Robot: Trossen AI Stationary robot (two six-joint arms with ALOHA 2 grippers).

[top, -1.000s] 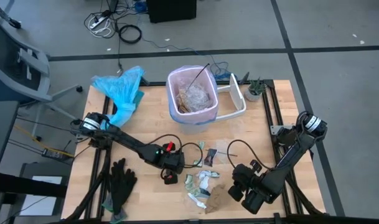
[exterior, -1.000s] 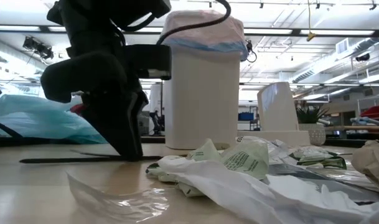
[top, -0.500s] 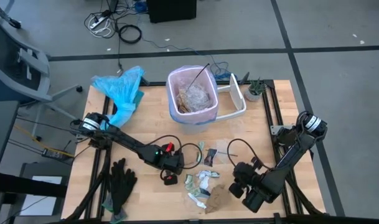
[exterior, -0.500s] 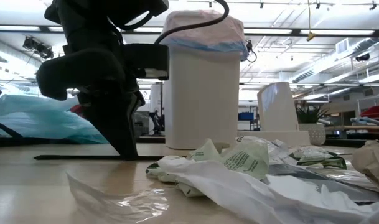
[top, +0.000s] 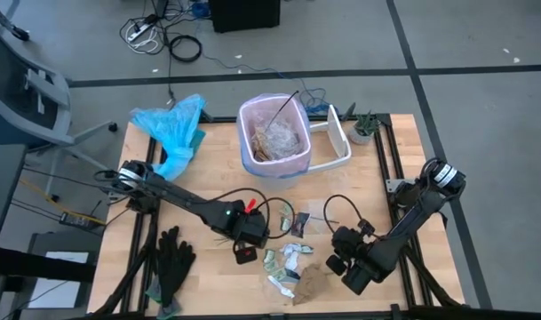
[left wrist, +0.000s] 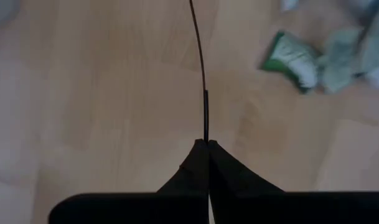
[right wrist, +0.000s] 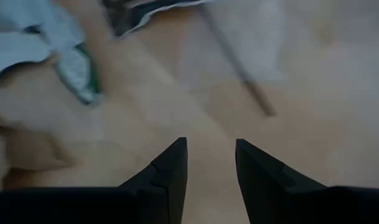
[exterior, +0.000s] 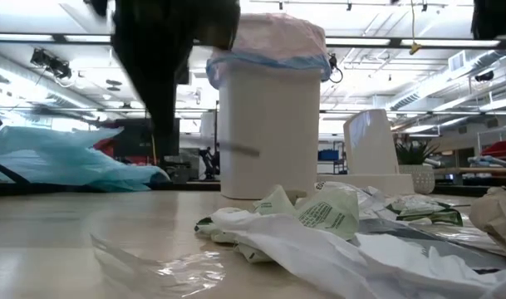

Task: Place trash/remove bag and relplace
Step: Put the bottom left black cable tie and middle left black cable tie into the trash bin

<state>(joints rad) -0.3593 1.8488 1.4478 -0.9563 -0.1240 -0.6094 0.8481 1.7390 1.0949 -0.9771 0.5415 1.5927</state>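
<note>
High view: the left pincer (top: 250,238) is sitting low over the desk (top: 208,151) just left of the trash (top: 292,258), which is lying in a loose heap at the near middle. The right pincer (top: 339,263) is hanging just right of that heap. The bag (top: 274,133), lining the bin at the far middle, is already taking in scraps, so it is well apart from both pincers.

Low view: the trash is spreading across the near desk; the bag's rim is folding over the white bin behind.

Left wrist view: the left pincer is pinching shut on a thin black wire (left wrist: 201,81), probably to carry it to the bag.

Right wrist view: the right pincer is narrowly parted and holding nothing, facing scraps beyond it.
</note>
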